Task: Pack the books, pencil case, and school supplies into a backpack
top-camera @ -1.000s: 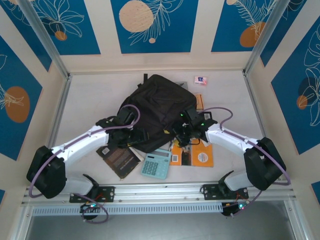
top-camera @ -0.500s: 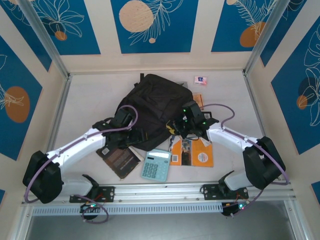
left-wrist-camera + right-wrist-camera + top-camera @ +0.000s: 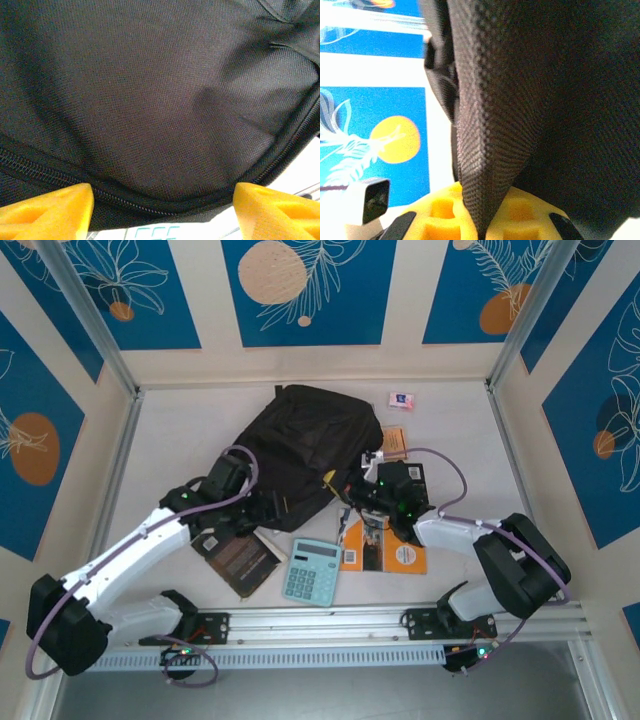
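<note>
The black backpack (image 3: 310, 445) lies slumped mid-table. My right gripper (image 3: 354, 498) is at its right lower edge; in the right wrist view its yellow jaws are shut on a fold of the backpack's fabric (image 3: 490, 150). At the bag's lower left edge is my left gripper (image 3: 264, 508), its yellow fingers (image 3: 55, 205) wide apart against the zip seam (image 3: 125, 195), gripping nothing. In front of the bag lie a teal calculator (image 3: 311, 570), a dark brown book (image 3: 238, 558) and orange books (image 3: 388, 545). A small pink-and-blue block (image 3: 401, 398) sits at the back. The pencil case is hidden.
Another orange book (image 3: 396, 442) lies right of the bag, behind my right arm. Metal frame posts and patterned walls close in the table on three sides. The calculator's top edge (image 3: 150, 232) shows just under the bag in the left wrist view.
My right gripper has closed on the backpack's fabric. The bag has shifted back and left, and my left arm has swung left along its lower edge.
</note>
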You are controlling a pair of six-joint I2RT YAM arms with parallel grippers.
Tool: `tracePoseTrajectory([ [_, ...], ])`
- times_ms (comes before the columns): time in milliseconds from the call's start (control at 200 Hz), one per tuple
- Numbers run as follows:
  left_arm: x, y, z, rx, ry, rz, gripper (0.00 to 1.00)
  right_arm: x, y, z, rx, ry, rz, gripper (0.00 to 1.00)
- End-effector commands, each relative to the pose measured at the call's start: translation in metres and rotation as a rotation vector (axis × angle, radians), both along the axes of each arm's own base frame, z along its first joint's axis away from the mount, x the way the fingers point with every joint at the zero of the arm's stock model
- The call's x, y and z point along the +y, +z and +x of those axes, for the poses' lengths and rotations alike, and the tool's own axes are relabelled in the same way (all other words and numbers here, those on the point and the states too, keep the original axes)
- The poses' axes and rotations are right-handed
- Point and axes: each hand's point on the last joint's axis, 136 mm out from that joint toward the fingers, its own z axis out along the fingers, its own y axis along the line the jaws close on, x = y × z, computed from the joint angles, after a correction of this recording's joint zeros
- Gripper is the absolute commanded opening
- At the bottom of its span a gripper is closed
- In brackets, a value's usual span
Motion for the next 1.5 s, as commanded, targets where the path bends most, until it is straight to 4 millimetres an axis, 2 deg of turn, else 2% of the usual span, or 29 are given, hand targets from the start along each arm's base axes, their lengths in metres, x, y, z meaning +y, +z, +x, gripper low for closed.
tracePoseTrajectory([
  [0,-0.001,0.027,0.004,-0.005,0.013,-0.09,0.74,0.008,0.074,-0.005,-0.356,0.036,0.095,0.0],
  [160,-0.01,0.056,0.019,-0.03,0.012,-0.185,0.74,0.017,0.081,-0.02,-0.488,0.064,0.068,0.0],
  [330,-0.016,0.079,0.032,-0.055,0.005,-0.231,0.71,0.024,0.087,-0.031,-0.612,0.077,0.028,0.0],
  [435,-0.02,0.084,0.037,-0.058,0.018,-0.267,0.68,0.03,0.088,-0.035,-0.649,0.085,0.011,0.0],
  [570,-0.033,0.077,0.042,0.001,0.044,-0.363,0.64,0.038,0.087,-0.041,-0.681,0.098,-0.006,0.0],
  [660,-0.037,0.082,0.044,0.006,0.039,-0.375,0.63,0.044,0.084,-0.045,-0.703,0.105,-0.02,0.0],
  [790,-0.024,0.099,0.044,-0.066,0.033,-0.297,0.63,0.049,0.08,-0.049,-0.723,0.112,-0.035,0.0],
  [1005,0.01,0.119,0.039,-0.19,0.041,-0.114,0.65,0.052,0.071,-0.052,-0.751,0.105,-0.083,0.0],
  [1155,0.03,0.121,0.034,-0.231,0.064,-0.029,0.73,0.056,0.06,-0.055,-0.758,0.12,-0.115,0.0],
  [1310,0.034,0.116,0.031,-0.216,0.071,-0.008,0.77,0.058,0.042,-0.053,-0.708,0.11,-0.139,0.0],
  [1400,0.025,0.11,0.032,-0.183,0.084,-0.069,0.75,0.059,0.036,-0.052,-0.686,0.101,-0.143,0.0],
  [1495,-0.001,0.094,0.034,-0.091,0.092,-0.231,0.69,0.061,0.034,-0.05,-0.67,0.09,-0.138,0.0],
])
